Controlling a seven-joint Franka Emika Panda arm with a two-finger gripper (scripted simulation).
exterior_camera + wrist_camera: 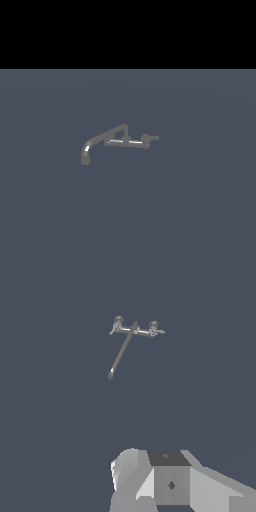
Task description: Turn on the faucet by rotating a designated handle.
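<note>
Wrist view shows our claw (150,496) well apart from the faucet (131,336) on the grey tabletop (50,431); we cannot tell how wide it stands, and it holds nothing. We should approach the handle (151,137) at the crossbar's end toward the exterior view's right, clear of the spout (97,141), and push near its tip.

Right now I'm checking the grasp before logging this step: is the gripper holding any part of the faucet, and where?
Nothing is held. The gripper is well away from the faucet; its handle is untouched. The fingers can't be made out.
</note>
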